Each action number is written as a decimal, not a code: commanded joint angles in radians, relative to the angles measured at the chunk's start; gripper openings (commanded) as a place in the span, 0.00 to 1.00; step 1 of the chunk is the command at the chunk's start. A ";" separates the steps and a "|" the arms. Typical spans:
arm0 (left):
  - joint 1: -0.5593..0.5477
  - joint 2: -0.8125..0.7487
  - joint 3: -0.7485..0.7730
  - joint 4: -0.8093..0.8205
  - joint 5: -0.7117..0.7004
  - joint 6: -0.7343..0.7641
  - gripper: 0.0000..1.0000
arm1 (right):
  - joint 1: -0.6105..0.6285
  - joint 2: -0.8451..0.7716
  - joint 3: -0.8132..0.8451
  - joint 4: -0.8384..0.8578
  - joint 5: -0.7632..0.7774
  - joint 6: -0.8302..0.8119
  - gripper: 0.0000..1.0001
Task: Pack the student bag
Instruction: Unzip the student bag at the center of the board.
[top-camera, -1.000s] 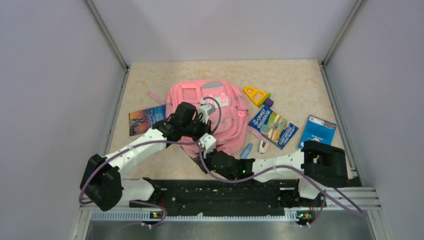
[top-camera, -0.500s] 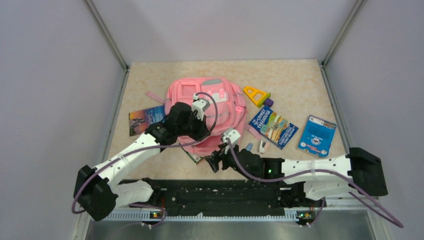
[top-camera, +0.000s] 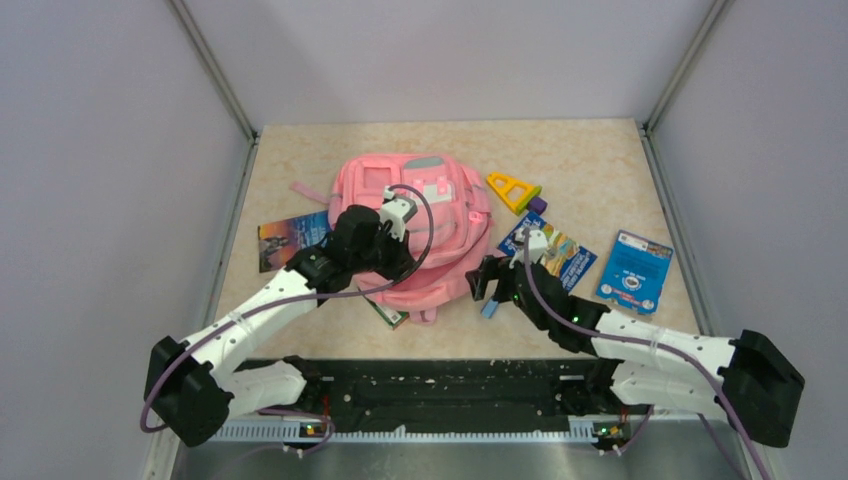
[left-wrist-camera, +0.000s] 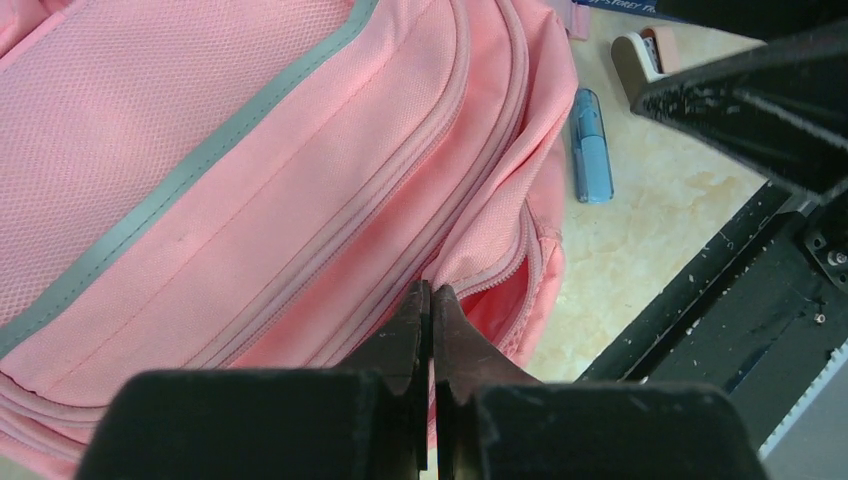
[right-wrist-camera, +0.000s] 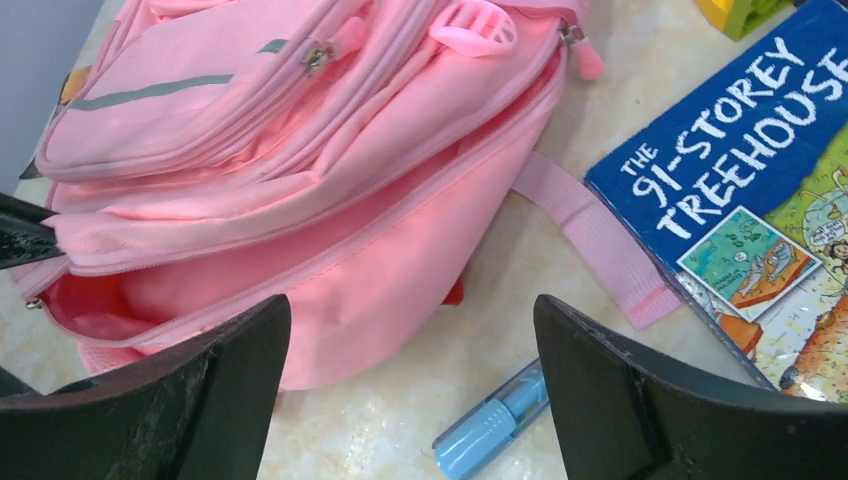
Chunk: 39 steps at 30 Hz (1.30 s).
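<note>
- Student bag (top-camera: 415, 225): lies flat on the table (top-camera: 590, 150), left of centre, front face up, with its open end towards the arm bases.
- Fabric: pink throughout, woven texture, and one pale grey-mint stripe across the front panel.
- Front: a square pocket with a pale patch and a grey tab near the far end; several parallel zip lines run along the side.
- Fittings: a round pink zip pull sits on the front, and a pink webbing strap trails on the table towards the book (right-wrist-camera: 740, 180) titled "The 91-Storey Treehouse".
- Opening: the near compartment gapes, showing pink lining inside.
- Left gripper (left-wrist-camera: 432, 300): fingers pressed together on the zip edge of that opening.
- Right gripper (right-wrist-camera: 412, 300): fingers spread wide and holding nothing, beside the bag's right flank.
- A blue pen (right-wrist-camera: 495, 415) lies on the table between the spread fingers, just beside the bag.
</note>
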 joint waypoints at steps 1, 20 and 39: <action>0.001 -0.034 0.014 0.057 -0.021 0.038 0.00 | -0.119 -0.009 -0.020 0.133 -0.181 0.017 0.89; -0.019 -0.021 0.015 0.049 0.001 0.061 0.00 | -0.126 0.304 0.127 0.403 -0.371 0.161 0.80; -0.164 -0.010 0.009 0.023 -0.253 0.146 0.60 | -0.125 0.353 0.242 0.436 -0.404 0.249 0.00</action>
